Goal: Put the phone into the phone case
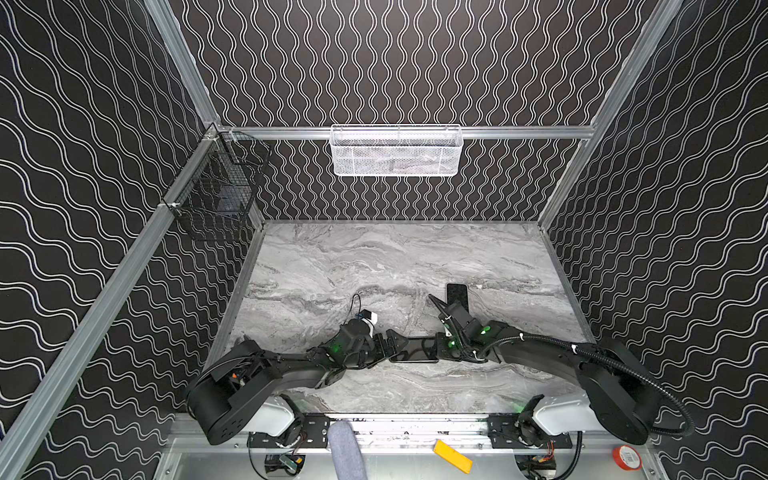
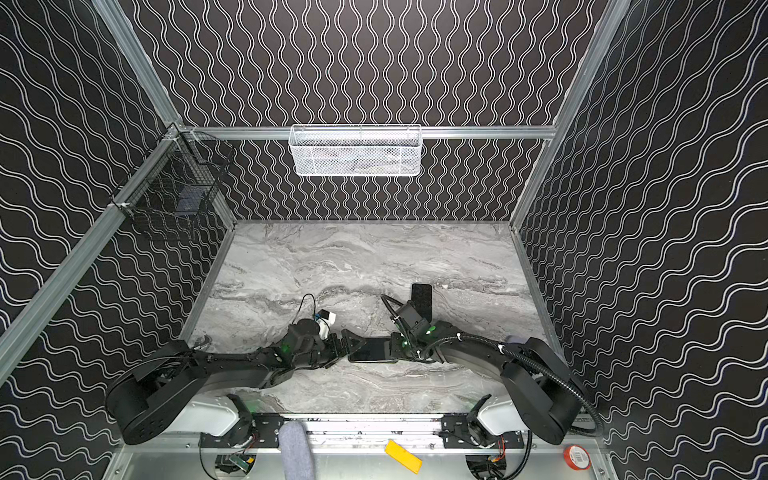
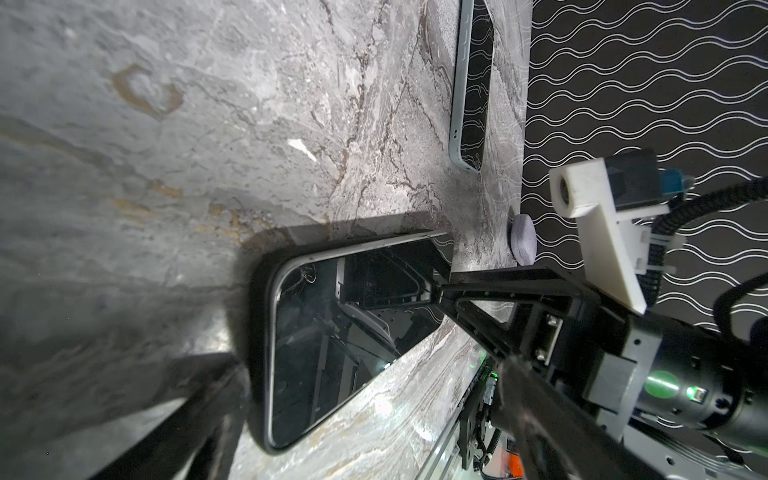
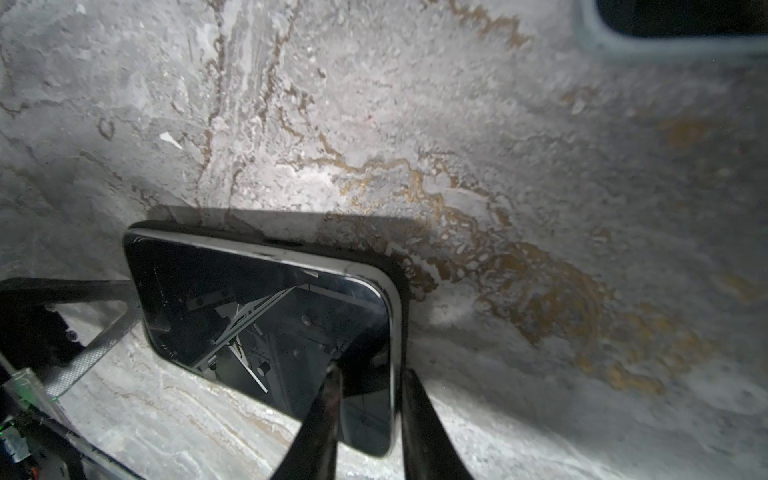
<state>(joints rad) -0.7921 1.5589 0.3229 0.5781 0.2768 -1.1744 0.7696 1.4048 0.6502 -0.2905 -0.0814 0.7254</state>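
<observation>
Right gripper (image 4: 371, 372) has its jaws drawn narrow about one end of the phone (image 4: 266, 316), one finger over the screen and one outside the rim (whether it truly pinches, I cannot tell). Left gripper (image 1: 398, 347) stands wide apart at the opposite end. The phone lies screen up in the black case (image 3: 257, 332), near the front middle of the table (image 1: 332, 266). Farther back lies a grey-rimmed slab (image 1: 457, 296).

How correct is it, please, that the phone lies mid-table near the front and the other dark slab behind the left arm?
One slip: the phone lies mid-table near the front, but both top views show the other dark slab behind the right arm.
</observation>
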